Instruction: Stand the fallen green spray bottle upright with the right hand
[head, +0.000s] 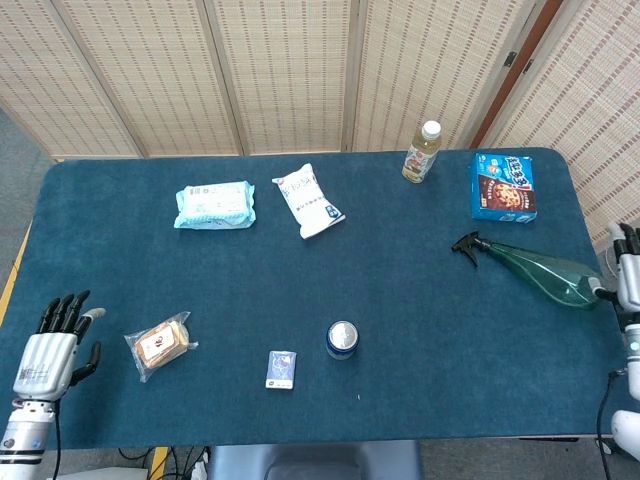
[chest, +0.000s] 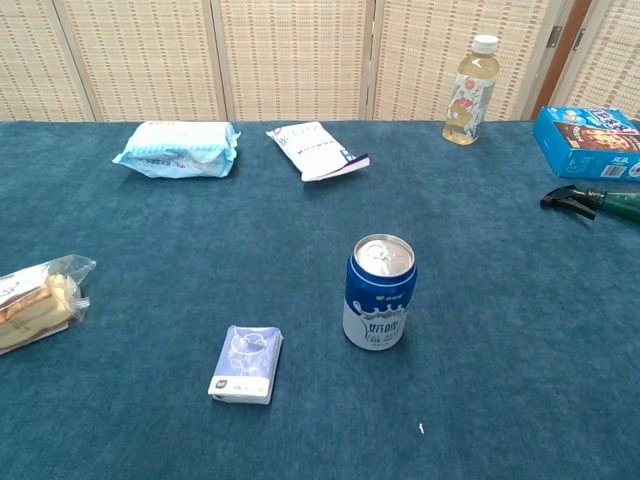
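Note:
The green spray bottle (head: 540, 273) lies on its side near the table's right edge, black nozzle pointing left toward the table's middle. The chest view shows only its nozzle end (chest: 585, 199) at the right border. My right hand (head: 628, 272) hovers just past the bottle's base at the frame's right edge, fingers extended upward, holding nothing; whether it touches the base is unclear. My left hand (head: 55, 345) stays over the near left corner of the table with fingers spread and empty.
A blue cookie box (head: 503, 186) and a drink bottle (head: 423, 152) stand behind the sprayer. A blue can (head: 342, 339), a small tissue pack (head: 282, 369), a wrapped bread (head: 160, 344), a wipes pack (head: 214, 205) and a white pouch (head: 310, 201) lie further left.

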